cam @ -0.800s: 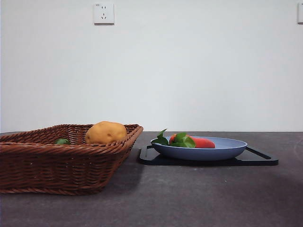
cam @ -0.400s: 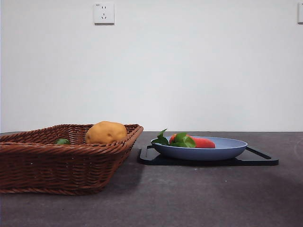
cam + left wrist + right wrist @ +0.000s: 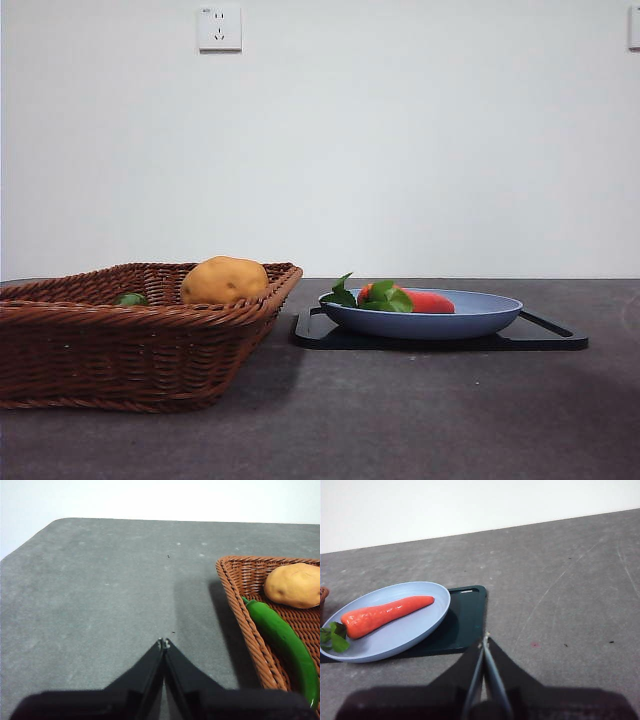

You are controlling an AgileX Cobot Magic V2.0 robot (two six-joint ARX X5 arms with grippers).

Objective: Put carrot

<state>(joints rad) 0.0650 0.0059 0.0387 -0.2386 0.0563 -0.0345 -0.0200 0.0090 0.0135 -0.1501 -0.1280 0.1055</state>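
Grey table (image 3: 400,420), carrot (image 3: 382,613) lying in blue plate (image 3: 415,635) on dark tray (image 3: 465,625), potato (image 3: 223,280) in wicker basket (image 3: 120,350) at 9 o'clock of plate, left tool (image 3: 164,643) and right tool (image 3: 485,638) both closed, empty.

1. Even, soft light fills all views; the white wall (image 3: 420,150) is bright without glare.
2. The basket (image 3: 130,340) throws a soft shadow rightward onto the dark counter (image 3: 400,410).
3. In the left wrist view, another shadow lies beside the basket rim.
4. The front view's lower foreground looks slightly soft; both wrist views are fairly sharp.

Red-orange carrot (image 3: 384,614) lies flat on blue plate (image 3: 415,635).
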